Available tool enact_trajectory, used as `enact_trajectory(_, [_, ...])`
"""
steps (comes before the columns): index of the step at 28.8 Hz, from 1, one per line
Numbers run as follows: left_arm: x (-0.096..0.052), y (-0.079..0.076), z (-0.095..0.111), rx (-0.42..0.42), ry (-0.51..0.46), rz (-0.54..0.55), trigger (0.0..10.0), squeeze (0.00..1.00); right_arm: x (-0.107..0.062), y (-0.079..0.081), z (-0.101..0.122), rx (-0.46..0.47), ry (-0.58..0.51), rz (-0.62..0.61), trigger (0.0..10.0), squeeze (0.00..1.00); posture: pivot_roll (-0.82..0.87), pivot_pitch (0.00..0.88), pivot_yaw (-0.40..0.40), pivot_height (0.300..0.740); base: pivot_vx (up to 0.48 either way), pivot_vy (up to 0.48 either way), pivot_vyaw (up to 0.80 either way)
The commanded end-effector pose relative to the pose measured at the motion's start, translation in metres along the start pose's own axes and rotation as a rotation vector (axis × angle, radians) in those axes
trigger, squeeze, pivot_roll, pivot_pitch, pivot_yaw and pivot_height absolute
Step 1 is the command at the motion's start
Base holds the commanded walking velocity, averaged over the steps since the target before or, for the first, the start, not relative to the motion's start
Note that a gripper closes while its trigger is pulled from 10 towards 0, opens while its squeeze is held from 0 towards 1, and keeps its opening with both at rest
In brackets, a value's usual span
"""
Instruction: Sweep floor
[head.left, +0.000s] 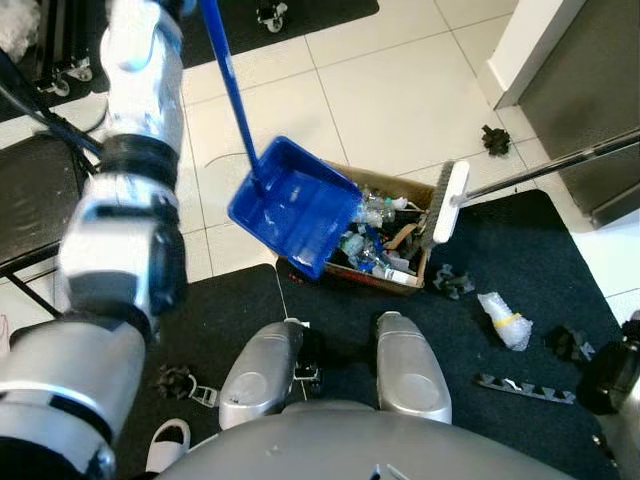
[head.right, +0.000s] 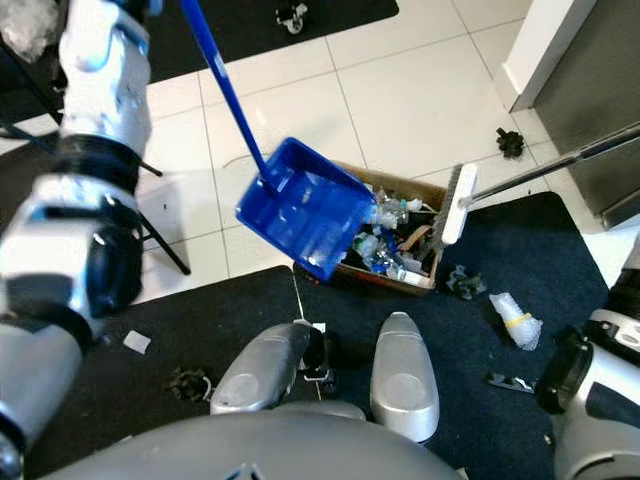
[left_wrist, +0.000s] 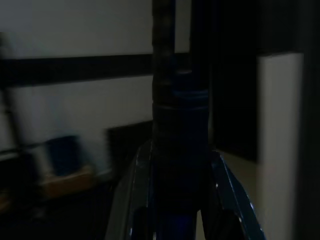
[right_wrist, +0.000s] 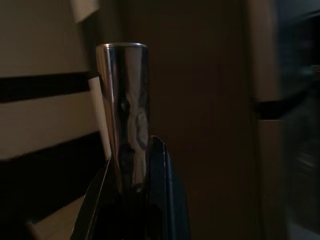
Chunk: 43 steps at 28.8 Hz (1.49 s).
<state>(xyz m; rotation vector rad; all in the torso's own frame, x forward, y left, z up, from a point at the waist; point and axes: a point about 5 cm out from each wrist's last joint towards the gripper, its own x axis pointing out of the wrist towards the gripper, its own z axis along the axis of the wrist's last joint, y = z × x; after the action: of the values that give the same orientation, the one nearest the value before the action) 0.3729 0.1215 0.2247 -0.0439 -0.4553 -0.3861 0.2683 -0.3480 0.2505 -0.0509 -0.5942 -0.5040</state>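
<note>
Up close, the left tool (left_wrist: 172, 200) is clamped on the dark grip of one blue dustpan handle (head.left: 228, 90), its two fingers (left_wrist: 227, 195) pressed against either side. The right tool (right_wrist: 135, 200) likewise pinches the top of one shiny metal broom pole (right_wrist: 123, 110), which rises between its fingers.

From the head, the left arm (head.left: 120, 230) is raised high on the left, elbow bent, with the handle slanting down to one blue dustpan (head.left: 295, 205). The pan is tilted, mouth down, over one cardboard box (head.left: 385, 270) packed with crumpled plastic bottles and wrappers. The right arm (head.right: 590, 400) sits low at the right edge. The broom pole (head.left: 560, 165) runs in from the right to one white broom head (head.left: 447, 203) resting at the box's right rim.

The box stands where the white tile floor (head.left: 400, 90) meets a dark mat (head.left: 540, 280). On the mat lie one crumpled clear bag (head.left: 505, 320), two small dark scraps (head.left: 452, 282) and one notched dark strip (head.left: 525, 385). Another dark scrap (head.left: 495, 138) sits on the tile.
</note>
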Motion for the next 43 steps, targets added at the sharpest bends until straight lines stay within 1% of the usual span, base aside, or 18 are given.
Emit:
enact_trajectory(1, [0.003,-0.010,0.015,-0.018,-0.059,-0.022,10.0,0.00,0.001,0.011,0.008,0.037,-0.020,0.058,10.0,0.00,-0.04,0.000,0.087,0.740,0.000,0.000,0.00])
enact_trajectory(3, [0.001,-0.023,0.014,-0.010,-0.064,-0.040,10.0,0.00,-0.001,0.019,0.008,0.020,-0.009,0.115,10.0,0.00,-0.04,0.000,0.082,0.740,0.000,0.000,0.00])
enact_trajectory(4, [0.001,-0.023,0.014,-0.010,-0.064,-0.040,10.0,0.00,-0.001,0.019,0.008,0.020,-0.009,0.115,10.0,0.00,-0.04,0.000,0.082,0.740,0.000,0.000,0.00])
enact_trajectory(7, [0.001,-0.035,0.014,0.010,-0.074,-0.053,10.0,0.00,-0.004,0.024,0.009,0.005,-0.002,0.160,10.0,0.00,-0.05,0.000,0.083,0.740,0.000,0.000,0.00])
enact_trajectory(8, [0.001,-0.035,0.014,0.010,-0.074,-0.053,10.0,0.00,-0.004,0.024,0.009,0.005,-0.002,0.160,10.0,0.00,-0.05,0.000,0.083,0.740,0.000,0.000,0.00])
enact_trajectory(9, [0.002,-0.038,0.013,0.001,-0.070,-0.053,10.0,0.00,-0.005,0.024,0.009,0.010,0.000,0.160,10.0,0.00,-0.06,0.000,0.084,0.740,0.000,0.000,0.00])
enact_trajectory(10, [0.002,-0.038,0.013,0.001,-0.070,-0.053,10.0,0.00,-0.005,0.024,0.009,0.010,0.000,0.160,10.0,0.00,-0.06,0.000,0.084,0.740,0.000,0.000,0.00])
enact_trajectory(12, [0.001,-0.043,0.013,-0.030,-0.057,-0.040,10.0,0.00,-0.008,0.025,0.009,0.035,0.002,0.158,10.0,0.00,-0.07,0.000,0.089,0.740,0.000,0.000,0.00])
enact_trajectory(14, [0.001,-0.043,0.015,-0.050,-0.050,-0.025,10.0,0.00,-0.010,0.028,0.008,0.050,0.003,0.162,10.0,0.00,-0.07,0.000,0.091,0.740,0.000,0.000,0.00])
enact_trajectory(20, [-0.001,-0.041,0.018,-0.053,-0.038,0.004,10.0,0.00,-0.012,0.033,0.008,0.063,0.012,0.169,10.0,0.00,-0.06,0.000,0.090,0.740,0.000,0.000,0.00])
enact_trajectory(24, [-0.003,-0.042,0.019,-0.051,-0.036,0.014,10.0,0.00,-0.011,0.034,0.009,0.067,0.013,0.174,10.0,0.00,-0.06,0.000,0.086,0.740,0.000,0.000,0.00])
enact_trajectory(34, [-0.005,-0.042,0.020,-0.048,-0.021,0.027,10.0,0.00,-0.010,0.037,0.007,0.071,0.023,0.179,10.0,0.00,-0.05,0.000,0.081,0.740,-0.480,0.000,0.00])
enact_trajectory(43, [-0.006,-0.042,0.020,-0.047,-0.013,0.031,10.0,0.00,-0.010,0.035,0.006,0.070,0.029,0.175,10.0,0.00,-0.05,0.000,0.082,0.740,-0.480,0.000,0.00])
